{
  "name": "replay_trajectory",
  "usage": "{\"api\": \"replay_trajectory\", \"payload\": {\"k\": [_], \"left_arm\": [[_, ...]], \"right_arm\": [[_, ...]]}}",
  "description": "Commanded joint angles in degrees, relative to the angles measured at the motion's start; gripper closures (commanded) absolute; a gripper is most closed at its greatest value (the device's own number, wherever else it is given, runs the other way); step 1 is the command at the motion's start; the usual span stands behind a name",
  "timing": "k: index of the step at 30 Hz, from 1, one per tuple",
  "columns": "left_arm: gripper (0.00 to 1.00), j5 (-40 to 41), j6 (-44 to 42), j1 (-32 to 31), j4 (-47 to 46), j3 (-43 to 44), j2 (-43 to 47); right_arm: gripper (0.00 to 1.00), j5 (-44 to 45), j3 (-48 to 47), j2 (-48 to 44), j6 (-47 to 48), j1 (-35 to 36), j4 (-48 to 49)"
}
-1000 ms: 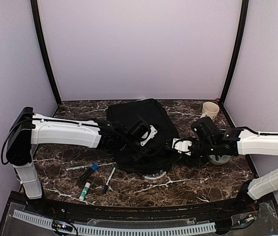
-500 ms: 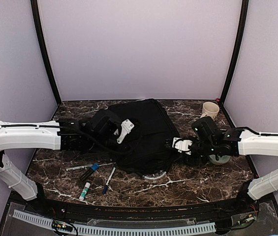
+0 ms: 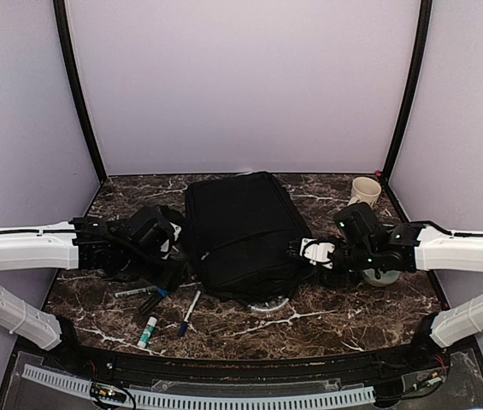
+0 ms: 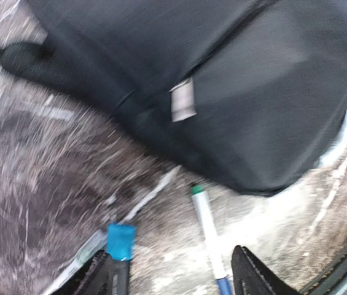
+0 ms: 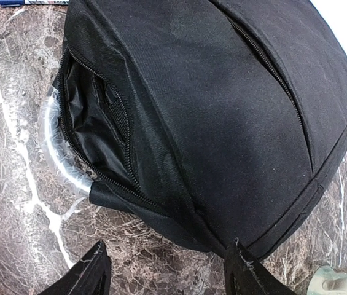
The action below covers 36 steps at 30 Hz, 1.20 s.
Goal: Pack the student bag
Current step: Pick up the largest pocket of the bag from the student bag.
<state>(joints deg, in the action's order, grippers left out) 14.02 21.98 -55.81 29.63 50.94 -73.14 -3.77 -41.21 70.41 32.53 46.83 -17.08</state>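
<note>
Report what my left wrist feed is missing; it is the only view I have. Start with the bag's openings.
Observer: The right wrist camera shows the student bag with a pocket unzipped at its near end.
Operator: Give me the right gripper.
Observer: The right gripper hovers open at that same end, with bare table showing between its fingers.
Operator: Name anything else out there.
Observer: A cream mug stands upright near the far right corner.
</note>
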Motion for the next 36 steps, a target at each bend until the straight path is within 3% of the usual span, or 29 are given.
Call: {"api": "replay_trajectory", "payload": {"k": [1,7,11,14,22,24,25,26,29,36], "left_arm": [[0.36,-2.5,4.4,2.9,3.1,-2.9,2.0],[0.49,-4.0,1.7,3.9,-0.4,-3.2,-0.7],[0.49,-3.8,-1.0,4.0,-7.2,-5.3,-2.3],[0.46,-3.1,-1.9,4.6,-9.4,-5.2,-4.0],[0.47,-4.6,-5.4,5.8,-13.6,-3.5,-9.9],[0.48,-5.2,-6.6,6.0,-14.7,-3.6,-10.4],[0.49,-6.2,-7.3,6.1,-15.4,-3.6,-10.7],[0.5,-8.2,-8.2,6.1,-16.1,-3.7,-11.0],[0.53,-9.0,-9.2,6.1,-17.6,-3.8,-11.8],[0.57,-7.7,-10.3,6.2,-17.7,-3.6,-13.1]], "right_arm": [[0.37,0.5,0.8,-1.4,0.4,-0.1,1.7],[0.37,0.6,0.7,-1.4,0.2,-0.1,1.6],[0.36,-1.9,-2.2,-2.8,-1.9,-1.1,0.4],[0.34,-8.5,-8.6,-2.1,-2.6,-2.0,-3.2],[0.29,-24.0,-29.1,13.6,-10.7,-3.6,-10.8],[0.23,-24.7,-32.2,17.9,-11.0,-3.8,-12.0],[0.03,-24.9,-33.6,19.7,-10.4,-3.8,-13.0],[0.01,-25.1,-35.1,22.5,-9.3,-3.8,-14.5],[0.0,-24.6,-38.6,25.8,-8.6,-3.8,-16.7],[0.0,-17.0,-38.5,28.5,-11.2,-3.9,-12.1]]}}
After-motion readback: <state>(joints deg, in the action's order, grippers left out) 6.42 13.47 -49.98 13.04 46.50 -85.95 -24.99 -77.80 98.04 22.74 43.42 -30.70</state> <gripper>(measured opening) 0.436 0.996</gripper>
